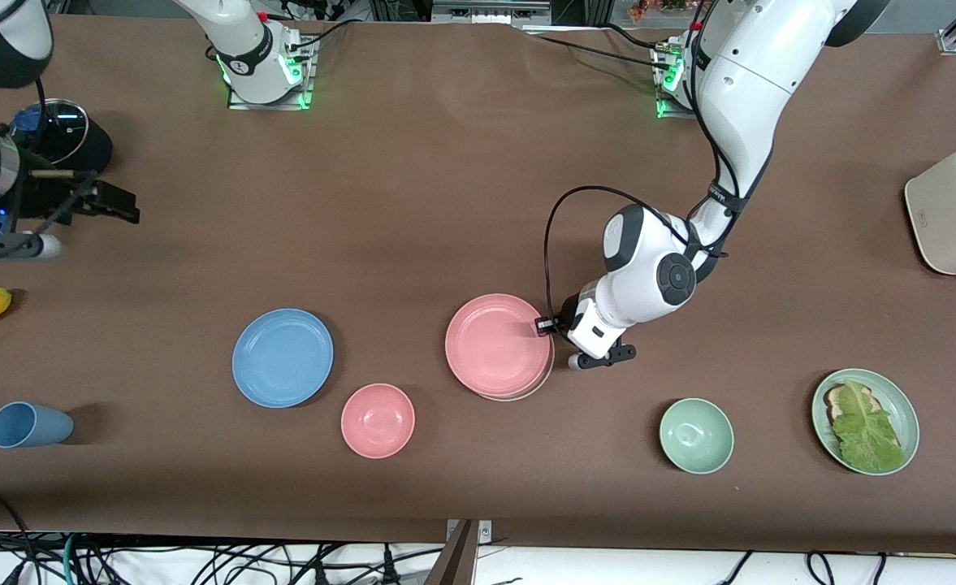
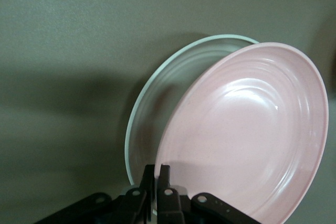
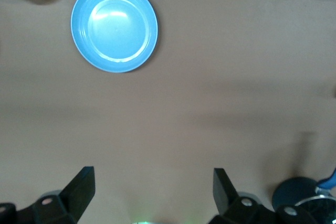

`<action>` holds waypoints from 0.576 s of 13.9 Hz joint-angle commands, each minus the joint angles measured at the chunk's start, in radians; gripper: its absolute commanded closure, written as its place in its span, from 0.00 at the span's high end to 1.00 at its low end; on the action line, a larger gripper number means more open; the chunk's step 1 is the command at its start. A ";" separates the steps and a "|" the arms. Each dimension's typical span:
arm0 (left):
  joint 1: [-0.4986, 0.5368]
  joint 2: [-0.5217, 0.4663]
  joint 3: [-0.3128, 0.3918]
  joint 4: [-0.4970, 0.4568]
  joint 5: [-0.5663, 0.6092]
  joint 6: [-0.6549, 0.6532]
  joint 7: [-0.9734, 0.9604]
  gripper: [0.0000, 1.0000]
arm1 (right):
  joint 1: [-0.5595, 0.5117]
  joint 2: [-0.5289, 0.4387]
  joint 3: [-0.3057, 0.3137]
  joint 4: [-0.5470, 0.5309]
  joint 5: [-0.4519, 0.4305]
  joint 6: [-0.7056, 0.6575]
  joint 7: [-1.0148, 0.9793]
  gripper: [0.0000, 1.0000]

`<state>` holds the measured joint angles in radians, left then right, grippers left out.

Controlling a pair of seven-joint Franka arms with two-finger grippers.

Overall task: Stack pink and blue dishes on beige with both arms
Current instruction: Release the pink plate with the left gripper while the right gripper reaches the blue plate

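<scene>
While I watch, pink plate: tilted on beige plate, rim pinched by left tool.
right tool: spread, waiting, holds nothing.
blue plate: flat on surface.

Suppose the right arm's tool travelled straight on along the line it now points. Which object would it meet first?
Probably only the bare brown tablecloth. The open right tool points down at the cloth. The flat round sky-blue plastic plate lies off to one side of that line, though depth is hard to judge.
</scene>
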<state>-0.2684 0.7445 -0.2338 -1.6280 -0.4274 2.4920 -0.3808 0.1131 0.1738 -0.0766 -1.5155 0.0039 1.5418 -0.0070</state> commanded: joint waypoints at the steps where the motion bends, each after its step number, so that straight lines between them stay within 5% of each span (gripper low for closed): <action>1: -0.009 0.021 0.016 0.036 0.035 0.001 -0.026 0.00 | 0.023 0.064 0.001 0.023 0.004 0.061 -0.002 0.99; 5: -0.009 0.021 0.021 0.036 0.036 0.001 -0.024 0.00 | 0.059 0.141 0.000 0.023 0.004 0.152 0.005 0.99; 8: -0.009 0.021 0.028 0.036 0.056 0.001 -0.023 0.20 | 0.074 0.197 0.001 0.020 0.024 0.217 0.025 0.99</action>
<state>-0.2684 0.7551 -0.2185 -1.6180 -0.4213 2.4921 -0.3811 0.1781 0.3352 -0.0736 -1.5158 0.0077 1.7294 0.0041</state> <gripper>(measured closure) 0.903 0.004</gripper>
